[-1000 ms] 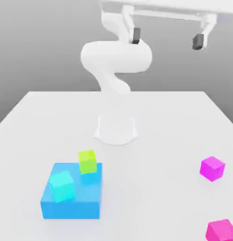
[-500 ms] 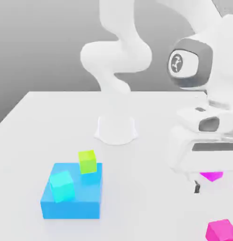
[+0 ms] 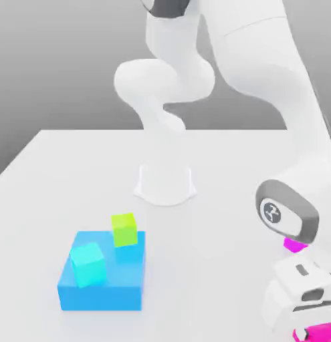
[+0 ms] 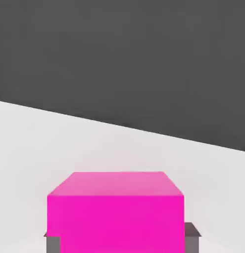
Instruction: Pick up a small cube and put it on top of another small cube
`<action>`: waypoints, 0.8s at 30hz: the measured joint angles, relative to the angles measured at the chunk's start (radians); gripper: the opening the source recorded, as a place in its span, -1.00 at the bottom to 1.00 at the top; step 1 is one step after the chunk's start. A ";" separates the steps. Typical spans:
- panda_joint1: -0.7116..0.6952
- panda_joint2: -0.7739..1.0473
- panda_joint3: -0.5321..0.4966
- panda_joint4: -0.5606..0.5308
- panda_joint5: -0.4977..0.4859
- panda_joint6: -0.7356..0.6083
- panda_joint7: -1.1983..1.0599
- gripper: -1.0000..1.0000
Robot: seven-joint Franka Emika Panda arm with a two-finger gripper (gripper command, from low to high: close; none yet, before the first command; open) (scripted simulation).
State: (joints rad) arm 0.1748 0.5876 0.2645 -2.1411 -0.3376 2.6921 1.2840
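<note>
we have the small plain hot-pink cube (image 4: 116, 222) between the fingers (image 4: 192, 240) of the white robot arm's gripper (image 3: 316, 328), one on each of two opposite sides, closed onto it and parted only by its width. in the exterior view we see it at about five o'clock, by the lower edge; whether it touches the pale, smooth bench (image 3: 194, 267) we cannot tell. just beyond it, towards three o'clock, the small magenta-violet cube (image 3: 295, 245) sits partly hidden behind the arm (image 3: 261, 60).

well apart from these, at about eight o'clock, we find the large flat blue block (image 3: 103, 298) on the bench. the small plain lime yellow-green cube (image 3: 124, 230) is at the block's one o'clock side, with nothing on top of it. the small turquoise cube (image 3: 88, 265) sits on the block towards its nine o'clock side, turned a little. the arm's round white base (image 3: 166, 184) stands near the middle of the view.
</note>
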 joint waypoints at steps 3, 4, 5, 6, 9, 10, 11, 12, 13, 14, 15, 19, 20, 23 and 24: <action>-0.023 -0.065 0.031 -0.016 0.034 -0.049 -0.024 -1.00; -0.034 -0.099 0.045 -0.024 0.052 -0.074 -0.037 -1.00; -0.044 -0.134 0.051 -0.038 0.065 -0.095 -0.046 -1.00; -0.056 -0.167 0.048 -0.058 0.071 -0.110 -0.049 -1.00; -0.096 -0.266 0.019 -0.133 0.076 -0.141 -0.050 -1.00; -0.110 -0.299 0.008 -0.159 0.078 -0.149 -0.050 -1.00; -0.124 -0.332 -0.004 -0.185 0.080 -0.157 -0.051 -1.00; -0.138 -0.366 -0.016 -0.212 0.083 -0.165 -0.051 -1.00; -0.151 -0.400 -0.028 -0.239 0.087 -0.173 -0.052 -1.00; -0.164 -0.435 -0.040 -0.266 0.091 -0.181 -0.054 -1.00; -0.179 -0.469 -0.052 -0.292 0.096 -0.188 -0.056 -1.00; -0.274 -0.610 -0.090 -0.401 0.125 -0.216 -0.069 -1.00; -0.284 -0.646 -0.097 -0.428 0.135 -0.223 -0.074 -1.00; -0.310 -0.755 -0.132 -0.510 0.167 -0.241 -0.092 -1.00; -0.319 -0.791 -0.147 -0.537 0.178 -0.247 -0.098 -1.00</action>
State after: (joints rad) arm -0.1439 -0.2032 0.1174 -2.6783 -0.1597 2.4446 1.1860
